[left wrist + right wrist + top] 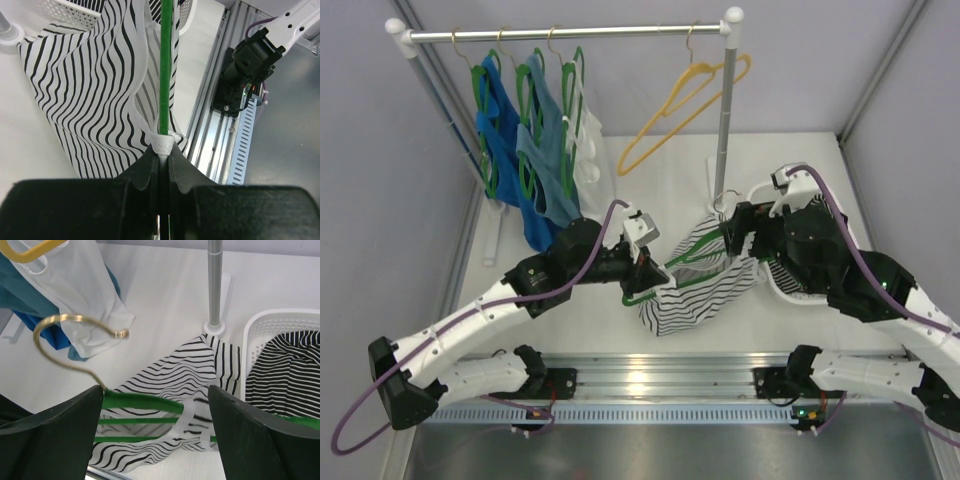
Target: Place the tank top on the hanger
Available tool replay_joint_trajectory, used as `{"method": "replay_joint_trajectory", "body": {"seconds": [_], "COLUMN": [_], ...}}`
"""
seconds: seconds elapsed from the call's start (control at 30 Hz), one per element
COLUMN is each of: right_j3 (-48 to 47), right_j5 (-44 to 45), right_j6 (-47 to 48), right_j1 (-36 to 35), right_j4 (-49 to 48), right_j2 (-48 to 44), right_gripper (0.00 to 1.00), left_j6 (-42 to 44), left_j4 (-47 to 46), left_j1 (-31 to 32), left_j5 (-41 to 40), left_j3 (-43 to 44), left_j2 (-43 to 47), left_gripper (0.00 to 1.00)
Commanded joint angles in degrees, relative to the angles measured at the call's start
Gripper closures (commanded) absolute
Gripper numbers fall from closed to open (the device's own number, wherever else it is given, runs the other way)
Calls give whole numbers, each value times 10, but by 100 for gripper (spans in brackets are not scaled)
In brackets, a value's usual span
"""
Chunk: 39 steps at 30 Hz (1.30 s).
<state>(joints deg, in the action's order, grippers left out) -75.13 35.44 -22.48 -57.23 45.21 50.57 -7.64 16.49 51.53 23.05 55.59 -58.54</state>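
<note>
Little is told of grip from above. Wrist views: left gripper (162,152) clamped on hanger (166,65) and tank top (85,85); right gripper (156,390) spread wide.

The left arm (470,320) reaches low and inward, and the left gripper (163,150) has its fingers (187,172) pressed together on the hanger (165,65), whose green bar runs straight ahead of the claw. The right arm (860,285) folds at the elbow. The right gripper (156,390) faces the other claw with its fingers (55,435) spread wide.
</note>
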Motion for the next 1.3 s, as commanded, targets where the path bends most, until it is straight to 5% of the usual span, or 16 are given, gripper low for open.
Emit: {"method": "replay_joint_trajectory", "body": {"seconds": [0.0, 0.2, 0.5, 1.27], "right_j3": [-28, -9, 9, 35], "right_j5": [-12, -62, -29, 65], "right_j6": [9, 16, -26, -91], "right_j1": [9, 9, 9, 22], "right_j4": [4, -15, 28, 81], "right_j2": [5, 1, -13, 96], "right_gripper": [16, 3, 32, 38], "left_j6": [-14, -16, -33, -39], "left_j4": [-20, -17, -14, 21], "left_j1": [-5, -4, -4, -4], "left_j5": [-18, -14, -78, -47], "left_j3": [3, 7, 14, 50], "left_j2": [10, -5, -5, 27], "left_gripper": [100, 100, 100, 100]}}
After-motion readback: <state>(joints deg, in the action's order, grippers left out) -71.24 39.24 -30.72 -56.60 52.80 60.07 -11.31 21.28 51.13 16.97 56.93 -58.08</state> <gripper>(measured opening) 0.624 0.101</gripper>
